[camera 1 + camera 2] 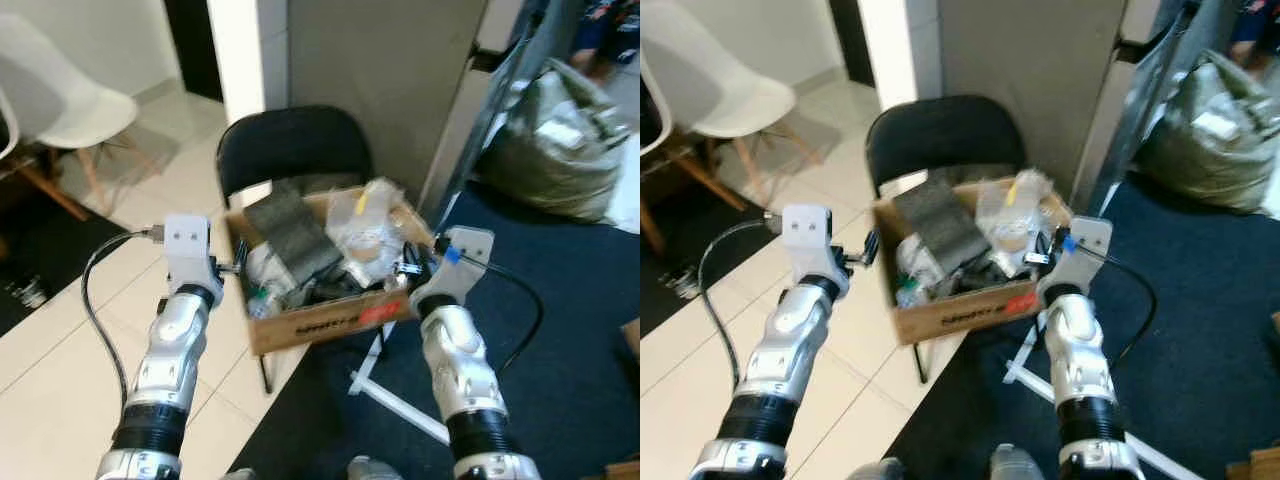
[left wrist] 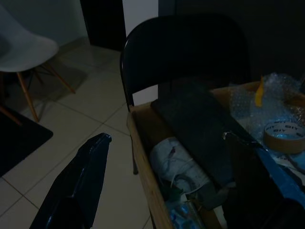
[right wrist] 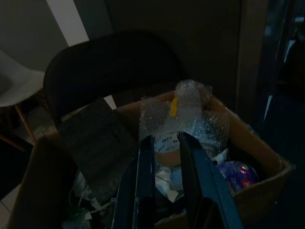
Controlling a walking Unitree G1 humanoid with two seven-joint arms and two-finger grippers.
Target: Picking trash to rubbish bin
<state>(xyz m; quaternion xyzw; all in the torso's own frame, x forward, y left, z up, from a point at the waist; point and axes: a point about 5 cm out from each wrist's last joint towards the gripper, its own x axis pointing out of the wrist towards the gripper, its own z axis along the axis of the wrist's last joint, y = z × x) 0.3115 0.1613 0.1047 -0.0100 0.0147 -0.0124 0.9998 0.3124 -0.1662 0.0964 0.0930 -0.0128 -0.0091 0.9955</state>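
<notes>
A cardboard box (image 1: 320,325) full of trash rests on a black folding chair (image 1: 290,140). Inside it lie a dark grey slab (image 1: 295,235), a wad of bubble wrap (image 1: 365,225), a tape roll (image 2: 285,136) and white and purple scraps. My left gripper (image 1: 235,268) is at the box's left wall, open wide; in the left wrist view one finger (image 2: 81,186) hangs outside the wall. My right gripper (image 1: 405,268) hovers at the box's right rim, pointing at the bubble wrap (image 3: 183,112). Its fingers (image 3: 145,167) are drawn nearly together, holding nothing.
A white shell chair (image 1: 70,100) stands on the tiled floor at the far left. A stuffed grey-green bag (image 1: 560,140) sits at the back right on dark blue carpet (image 1: 570,300). A white bar (image 1: 400,400) lies on the floor under the box.
</notes>
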